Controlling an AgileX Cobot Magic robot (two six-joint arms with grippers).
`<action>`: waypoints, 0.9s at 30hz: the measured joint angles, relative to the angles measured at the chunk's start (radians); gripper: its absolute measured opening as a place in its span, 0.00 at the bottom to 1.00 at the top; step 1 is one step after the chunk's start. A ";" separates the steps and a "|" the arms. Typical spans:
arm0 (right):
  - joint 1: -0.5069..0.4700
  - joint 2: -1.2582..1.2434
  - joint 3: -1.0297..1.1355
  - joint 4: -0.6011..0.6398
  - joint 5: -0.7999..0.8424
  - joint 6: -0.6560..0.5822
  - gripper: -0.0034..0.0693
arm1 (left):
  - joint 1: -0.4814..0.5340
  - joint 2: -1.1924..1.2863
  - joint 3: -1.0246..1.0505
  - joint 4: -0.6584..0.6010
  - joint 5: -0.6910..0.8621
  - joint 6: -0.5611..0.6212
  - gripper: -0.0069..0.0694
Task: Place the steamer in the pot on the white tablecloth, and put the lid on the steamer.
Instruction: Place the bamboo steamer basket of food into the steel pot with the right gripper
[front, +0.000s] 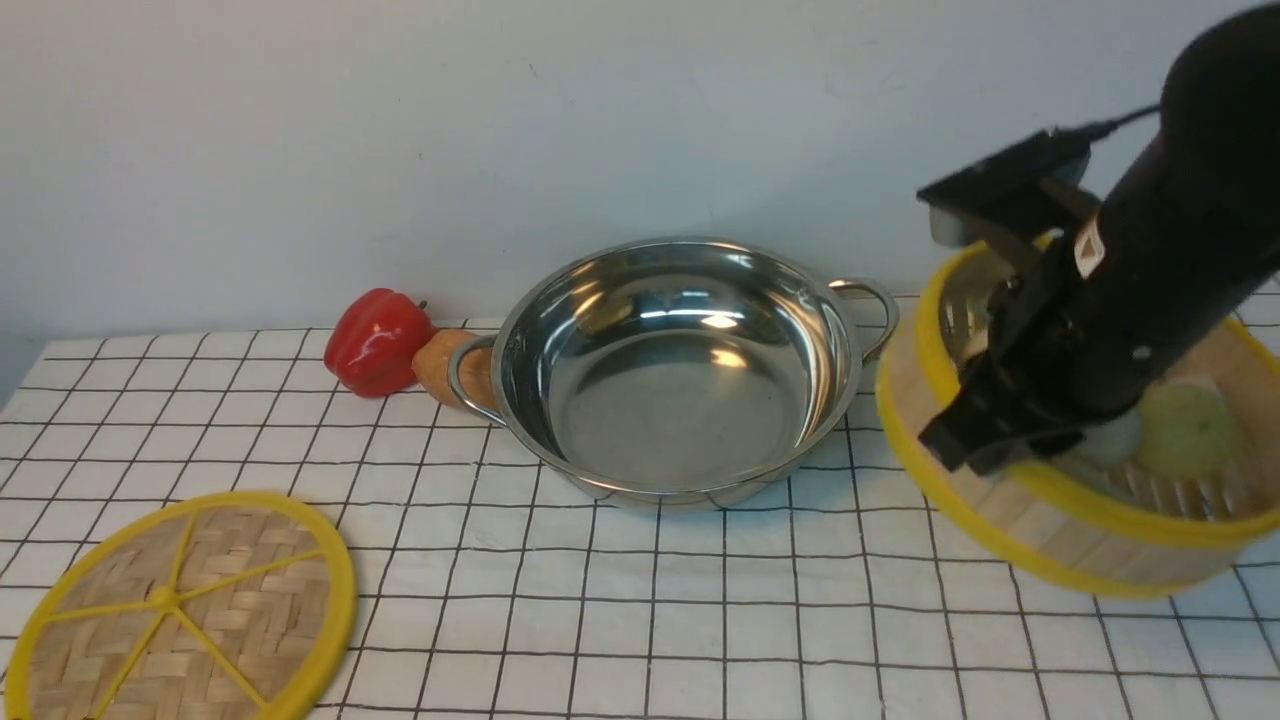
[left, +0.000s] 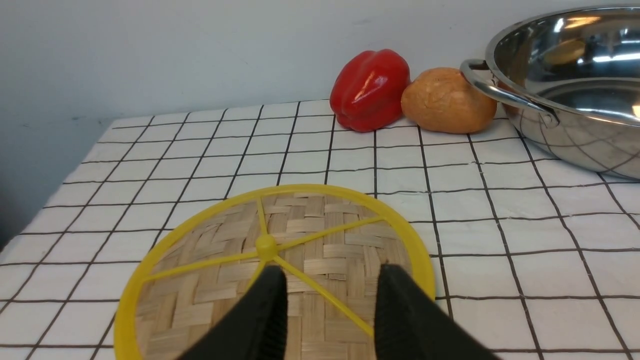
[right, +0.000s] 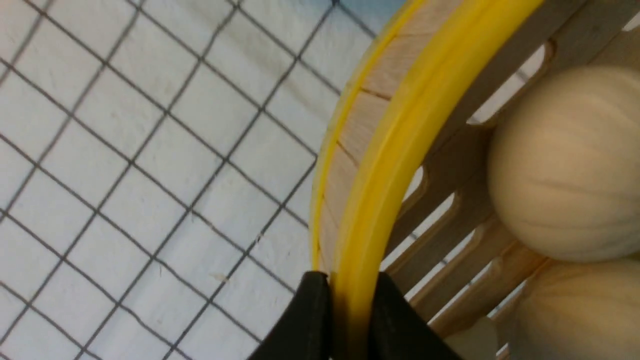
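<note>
Steamer pinched by right hand over white tablecloth, pale wall behind; left hand parted over lid.

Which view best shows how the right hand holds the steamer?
The right wrist view: the right hand is shut on the steamer, its yellow rim pinched between the fingers. The front view shows the steamer tilted, right of the pot, the arm hiding the grip. The left wrist view misses it.
</note>
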 joint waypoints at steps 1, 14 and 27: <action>0.000 0.000 -0.030 0.000 0.001 -0.032 0.17 | 0.000 0.000 0.000 0.000 0.000 0.000 0.41; 0.001 0.242 -0.321 0.080 0.034 -0.347 0.17 | 0.000 0.000 0.000 0.000 0.000 0.000 0.41; 0.164 0.391 -0.534 0.044 0.031 -0.550 0.17 | 0.000 0.000 0.000 0.000 0.000 0.000 0.41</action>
